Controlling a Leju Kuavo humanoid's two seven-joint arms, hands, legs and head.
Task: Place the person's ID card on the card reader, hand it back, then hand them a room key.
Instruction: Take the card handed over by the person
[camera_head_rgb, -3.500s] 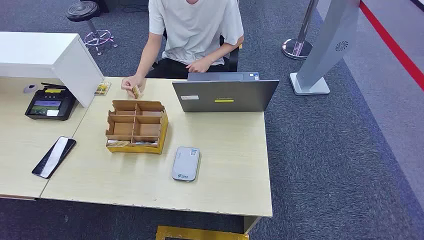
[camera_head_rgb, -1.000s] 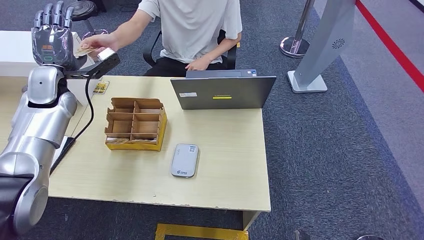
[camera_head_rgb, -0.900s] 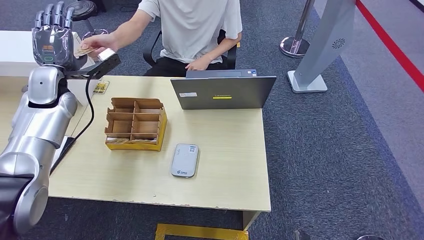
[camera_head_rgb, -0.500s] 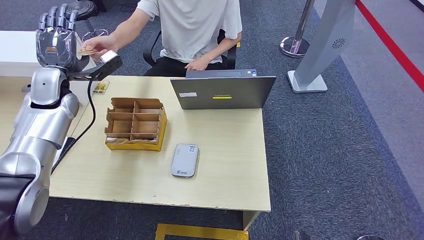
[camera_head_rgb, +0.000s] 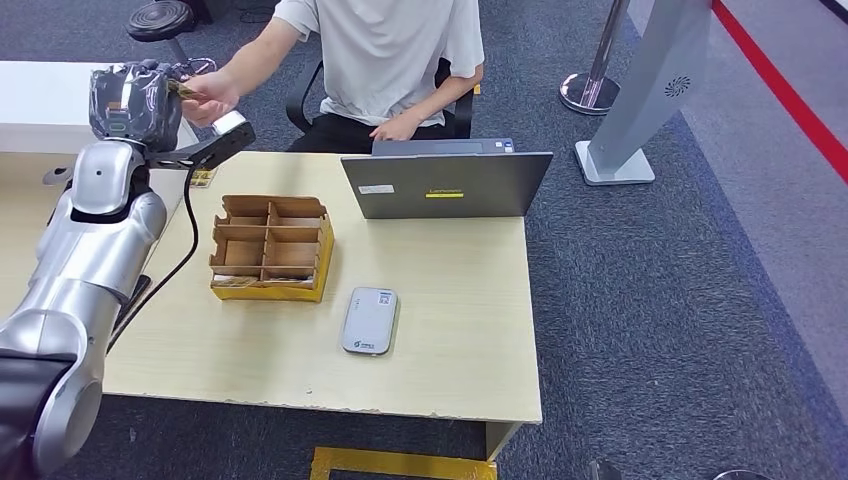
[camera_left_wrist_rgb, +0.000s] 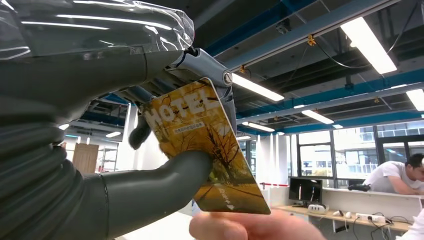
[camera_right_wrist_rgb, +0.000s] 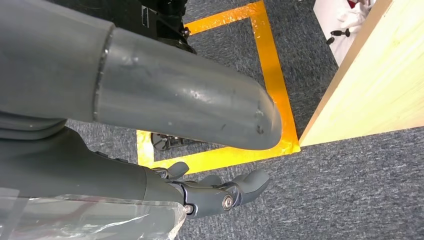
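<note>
My left hand (camera_head_rgb: 135, 100) is raised at the far left of the desk, level with the person's outstretched hand (camera_head_rgb: 212, 98). In the left wrist view a yellow card (camera_left_wrist_rgb: 210, 145) printed HOTEL is pinched between my thumb (camera_left_wrist_rgb: 160, 180) and fingers, while the person's fingertip (camera_left_wrist_rgb: 250, 227) still touches its lower edge. In the head view the card (camera_head_rgb: 183, 90) is a small sliver between the two hands. The grey card reader (camera_head_rgb: 369, 321) lies flat on the desk near the front. My right hand (camera_right_wrist_rgb: 215, 192) hangs beside the desk with loosely bent fingers holding nothing.
A cardboard divider box (camera_head_rgb: 271, 250) with cards in its front cells sits at mid-desk. A grey laptop (camera_head_rgb: 445, 185) stands behind it, facing the seated person. A white partition (camera_head_rgb: 60, 105) is at the left. The desk corner (camera_right_wrist_rgb: 370, 90) lies near my right hand.
My left hand's fingers, spread upright before, have curled down onto the card the person holds out. The hand has shifted slightly right toward the person.
</note>
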